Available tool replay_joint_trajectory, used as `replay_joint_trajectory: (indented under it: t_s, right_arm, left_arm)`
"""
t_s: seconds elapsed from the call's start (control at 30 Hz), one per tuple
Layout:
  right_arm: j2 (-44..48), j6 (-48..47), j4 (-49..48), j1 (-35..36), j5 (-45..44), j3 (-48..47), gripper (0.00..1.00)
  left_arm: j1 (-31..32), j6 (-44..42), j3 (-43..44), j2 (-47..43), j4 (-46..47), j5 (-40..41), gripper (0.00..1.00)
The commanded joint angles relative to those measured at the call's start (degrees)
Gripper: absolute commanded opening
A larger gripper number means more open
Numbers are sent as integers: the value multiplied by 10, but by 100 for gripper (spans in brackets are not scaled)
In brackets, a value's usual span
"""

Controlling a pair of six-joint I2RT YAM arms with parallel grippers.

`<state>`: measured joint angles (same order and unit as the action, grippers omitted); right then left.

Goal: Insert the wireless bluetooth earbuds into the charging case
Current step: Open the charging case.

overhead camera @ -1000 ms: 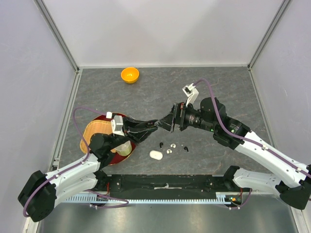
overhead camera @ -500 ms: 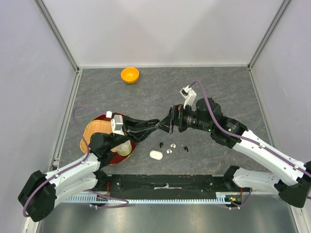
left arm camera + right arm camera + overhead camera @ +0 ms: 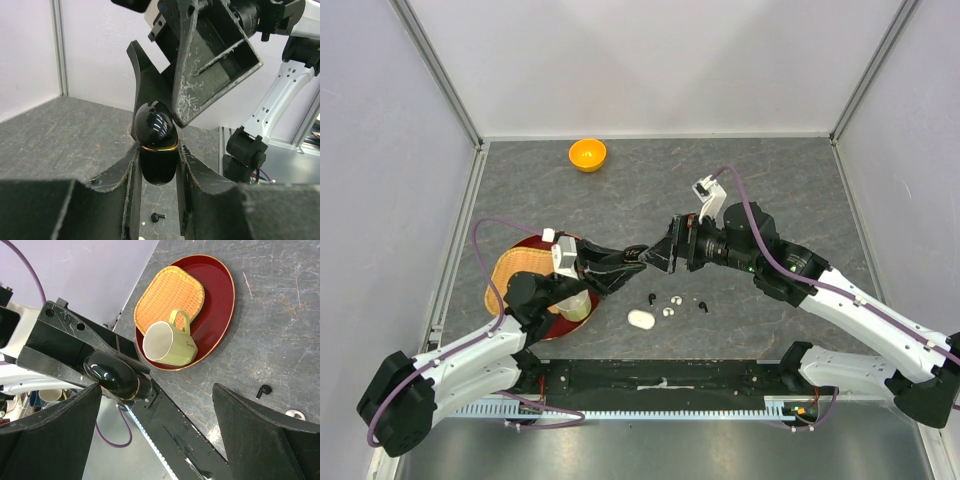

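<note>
My left tool [image 3: 636,256] is closed down on the charging case [image 3: 156,135], a glossy black egg with a thin gold band round its middle. It stands upright between my worn, matte black fingers [image 3: 115,175], with the dome clear above them. My right tool [image 3: 655,255] is spread as wide as it goes and holds nothing. One scratched, wedge-shaped finger [image 3: 210,55] sits close against the dome, and I cannot tell whether it touches.

The two black earbuds [image 3: 651,297], short-stemmed, and the small white earbuds [image 3: 676,299] all lie on the grey, stone-veined desk [image 3: 800,180], below where the tools meet. A smooth white pebble-shaped case [image 3: 640,319] lies just beside them. To the left a shiny red plate [image 3: 220,295] carries a woven wicker tray [image 3: 170,292] and a faceted yellow-green mug [image 3: 167,342]. An orange bowl [image 3: 587,154] sits well apart at the far side.

Since a second ago my right tool has barely moved. My left tool has barely shifted, and the earbuds have not moved.

My left arm reaches up and right over the plate. My right arm comes in from the right, its wrist nearly level and pointing left
</note>
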<state>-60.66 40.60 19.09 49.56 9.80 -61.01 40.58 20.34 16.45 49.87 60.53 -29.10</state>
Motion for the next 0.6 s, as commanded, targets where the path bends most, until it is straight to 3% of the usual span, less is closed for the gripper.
replay_joint_trajectory:
  t_s: [0.0,0.27,0.57]
  right_arm:
    - [1,13,-32,-1,-22,-26,98]
    - [5,25,-65,-2,9,-31,98]
    - [-1,30,-71,-8,11,-42,98]
  left_arm:
    - [2,-14,16,-9,6,-24,2]
    - [2,-14,-13,-35,13,27,2]
    - [2,-28,-18,-54,0,18,2]
